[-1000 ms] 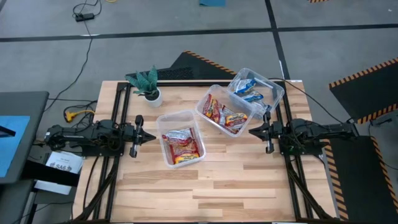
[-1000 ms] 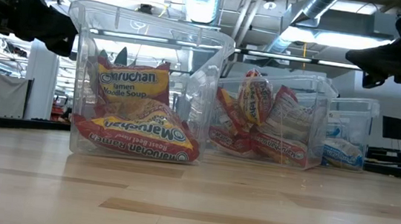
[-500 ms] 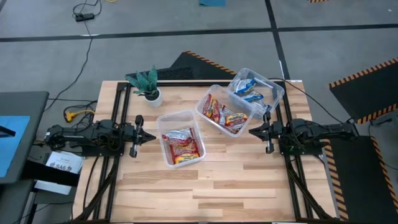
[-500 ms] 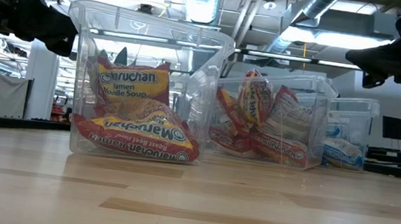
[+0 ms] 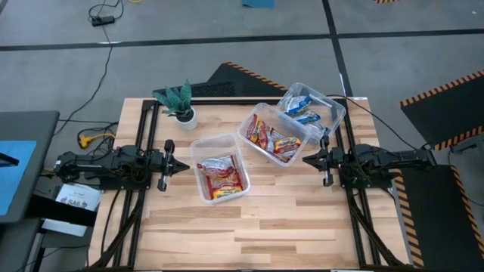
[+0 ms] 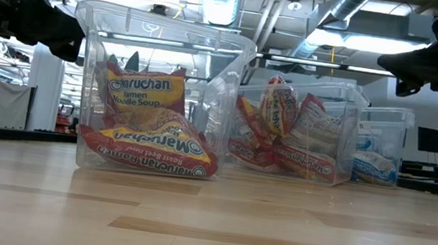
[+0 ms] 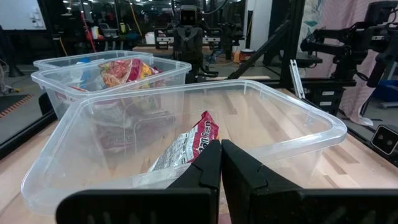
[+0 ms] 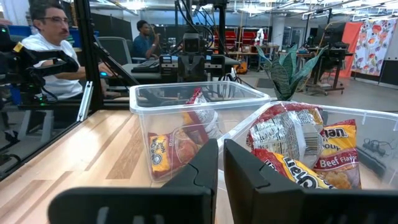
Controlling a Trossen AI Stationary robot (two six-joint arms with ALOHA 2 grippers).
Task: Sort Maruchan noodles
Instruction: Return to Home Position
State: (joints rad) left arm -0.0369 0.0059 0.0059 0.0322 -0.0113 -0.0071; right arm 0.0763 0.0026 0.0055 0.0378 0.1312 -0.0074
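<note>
Three clear tubs stand on the wooden table. The nearest tub (image 5: 221,168) holds red-orange-yellow Maruchan packets (image 5: 221,175). The middle tub (image 5: 277,133) holds red-and-silver packets (image 5: 274,139), some leaning upright on its walls. The far tub (image 5: 311,107) holds blue-and-white packets (image 5: 304,110). My left gripper (image 5: 186,165) hovers shut at the table's left, its tips pointing at the nearest tub (image 7: 186,134). My right gripper (image 5: 305,159) hovers slightly open at the table's right, by the middle tub (image 8: 311,155). Neither touches anything.
A small potted green plant (image 5: 177,100) stands near the far left corner. Bare tabletop (image 5: 257,227) lies along the near side. Black frame rails (image 5: 148,128) run along both side edges. People (image 8: 53,43) sit beyond the table in the right wrist view.
</note>
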